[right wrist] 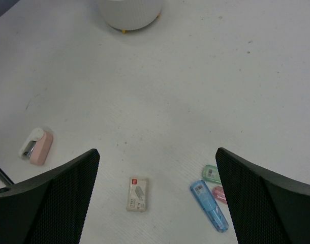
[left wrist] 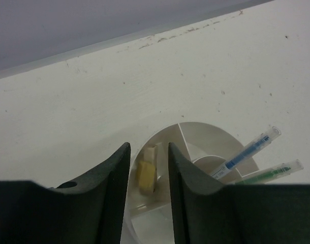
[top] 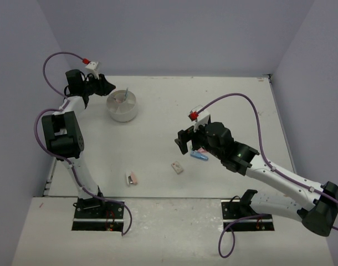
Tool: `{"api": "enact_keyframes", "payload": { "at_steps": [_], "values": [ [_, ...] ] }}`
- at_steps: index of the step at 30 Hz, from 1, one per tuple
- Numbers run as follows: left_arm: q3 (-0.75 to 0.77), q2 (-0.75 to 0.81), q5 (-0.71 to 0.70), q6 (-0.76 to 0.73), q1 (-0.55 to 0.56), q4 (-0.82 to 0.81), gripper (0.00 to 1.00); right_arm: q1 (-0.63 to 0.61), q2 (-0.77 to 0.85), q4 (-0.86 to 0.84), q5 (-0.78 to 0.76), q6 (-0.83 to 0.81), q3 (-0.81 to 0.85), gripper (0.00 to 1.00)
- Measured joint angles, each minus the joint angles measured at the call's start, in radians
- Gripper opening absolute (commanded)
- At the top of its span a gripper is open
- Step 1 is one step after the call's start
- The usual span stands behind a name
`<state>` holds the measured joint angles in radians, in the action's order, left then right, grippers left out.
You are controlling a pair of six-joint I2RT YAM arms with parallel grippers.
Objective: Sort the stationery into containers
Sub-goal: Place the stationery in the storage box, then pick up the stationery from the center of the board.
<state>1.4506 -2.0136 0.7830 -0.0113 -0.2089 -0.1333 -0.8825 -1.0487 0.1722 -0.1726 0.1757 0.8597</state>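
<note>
The white worktop [top: 224, 94] carries a round dish [top: 122, 106] far left, a pink piece [right wrist: 37, 146] near the front, a tan eraser [right wrist: 137, 193], and beside it a blue capsule [right wrist: 208, 205], a green capsule [right wrist: 212, 173] and a pink capsule [right wrist: 219, 193] clustered.

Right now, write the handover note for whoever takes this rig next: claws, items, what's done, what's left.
Left claw: partly open over the dish, gripping nothing.
Right claw: wide open, empty, above the loose items on the table.
In the dish: blue pen, green pen, and yellowish eraser in the compartment under the left claw.
Done: those three are sorted.
Left on the table: blue capsule, green capsule and pink capsule clustered together, small tan box, pink-and-white piece.
</note>
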Motion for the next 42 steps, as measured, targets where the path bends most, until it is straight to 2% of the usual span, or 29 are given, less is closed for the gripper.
{"api": "enact_keyframes", "payload": {
  "at_steps": [4, 5, 8, 10, 14, 18, 21, 23, 25, 26, 29, 32, 34, 37, 42],
  "values": [
    [0.000, 0.000, 0.000, -0.001, 0.000, 0.000, 0.51, 0.000, -0.007, 0.000, 0.000, 0.000, 0.000, 0.99],
    [0.000, 0.001, 0.000, 0.000, 0.000, 0.000, 0.55, 0.000, -0.010, 0.000, 0.000, 0.000, 0.000, 0.99],
    [0.000, 0.006, -0.012, 0.008, 0.000, 0.001, 0.78, 0.000, -0.013, 0.001, -0.001, 0.001, 0.000, 0.99],
    [0.001, 0.017, -0.044, 0.030, 0.000, 0.003, 0.99, 0.000, -0.016, 0.001, -0.003, 0.001, 0.000, 0.99],
    [0.030, 0.062, -0.131, 0.092, 0.000, 0.048, 1.00, 0.000, -0.052, 0.006, -0.012, 0.007, 0.007, 0.99],
    [0.124, 0.142, -0.253, 0.181, 0.000, 0.126, 1.00, 0.000, -0.131, 0.053, -0.022, 0.017, 0.044, 0.99],
    [0.223, 0.238, -0.393, 0.296, -0.006, 0.214, 1.00, 0.000, -0.227, 0.104, -0.022, 0.026, 0.109, 0.99],
    [0.244, 0.332, -0.452, 0.445, -0.030, 0.256, 1.00, 0.000, -0.283, 0.129, -0.022, 0.032, 0.140, 0.99],
    [0.192, 0.467, -0.447, 0.579, -0.074, 0.281, 1.00, 0.000, -0.328, 0.154, -0.021, 0.034, 0.158, 0.99],
    [0.159, 0.537, -0.441, 0.640, -0.098, 0.293, 1.00, 0.000, -0.349, 0.166, -0.020, 0.035, 0.165, 0.96],
    [-0.115, 0.805, -0.375, 0.788, -0.134, 0.147, 1.00, 0.001, -0.416, 0.270, 0.005, 0.051, 0.222, 0.90],
    [-0.379, 1.061, -0.291, 0.837, -0.109, 0.093, 1.00, -0.003, -0.522, 0.356, 0.013, 0.086, 0.318, 0.85],
    [-0.484, 1.176, -0.251, 0.818, -0.098, 0.121, 1.00, -0.010, -0.566, 0.383, 0.010, 0.113, 0.335, 0.79],
    [-0.521, 1.234, -0.218, 0.737, -0.065, 0.193, 1.00, -0.027, -0.589, 0.421, 0.013, 0.158, 0.304, 0.72],
    [-0.574, 1.236, -0.168, 0.642, -0.036, 0.275, 1.00, -0.066, -0.639, 0.459, 0.031, 0.218, 0.257, 0.65]
  ]
}}
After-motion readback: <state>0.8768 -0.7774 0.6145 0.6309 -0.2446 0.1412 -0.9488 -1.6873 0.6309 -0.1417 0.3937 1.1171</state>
